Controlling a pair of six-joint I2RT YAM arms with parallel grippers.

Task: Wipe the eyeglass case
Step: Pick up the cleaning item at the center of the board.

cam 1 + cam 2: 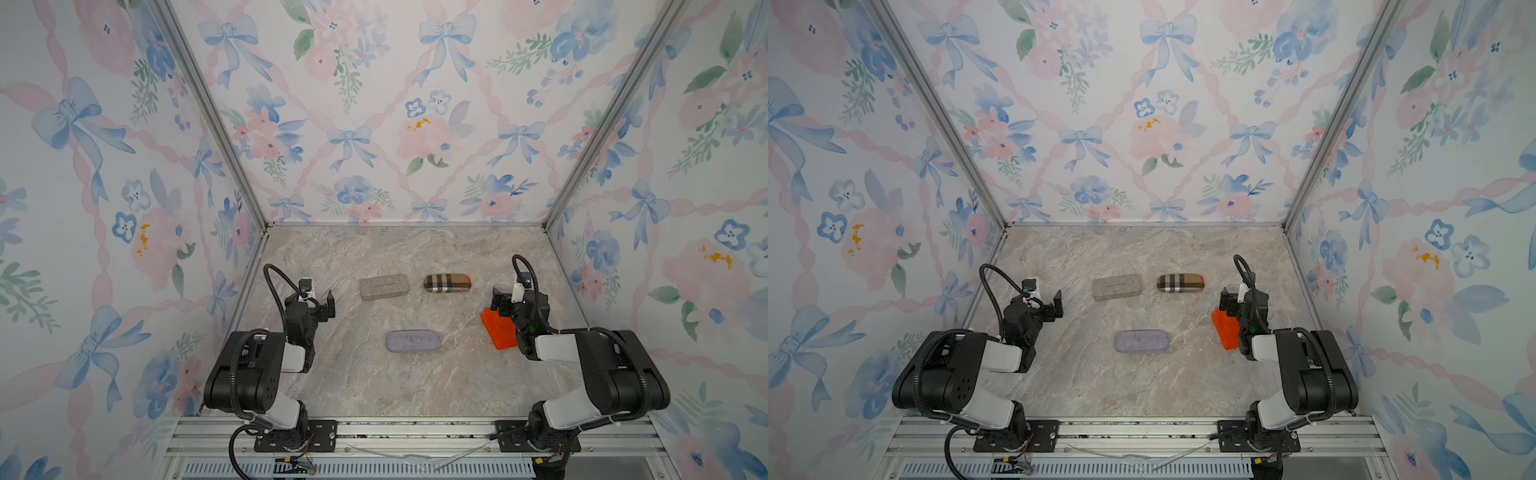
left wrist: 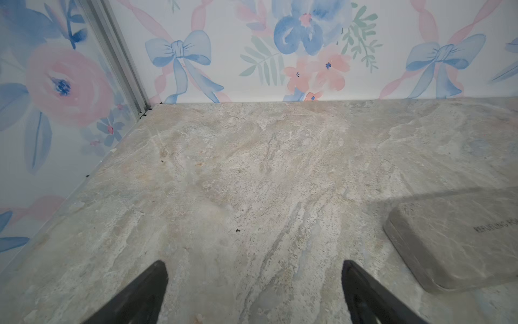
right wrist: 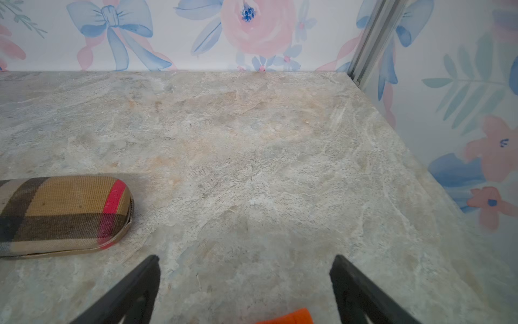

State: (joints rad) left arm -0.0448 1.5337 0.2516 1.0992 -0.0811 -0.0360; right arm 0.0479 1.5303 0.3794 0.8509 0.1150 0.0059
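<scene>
Three eyeglass cases lie on the marble table: a grey rectangular one, a tan plaid one to its right, and a blue-grey oval one nearer the front. An orange cloth lies flat at the right, partly under the right arm. My right gripper hovers open just beyond the cloth's far edge, with the plaid case off to one side. My left gripper is open and empty, left of the grey case.
Floral walls with aluminium corner posts close in the table on three sides. The arm bases sit on a rail at the front edge.
</scene>
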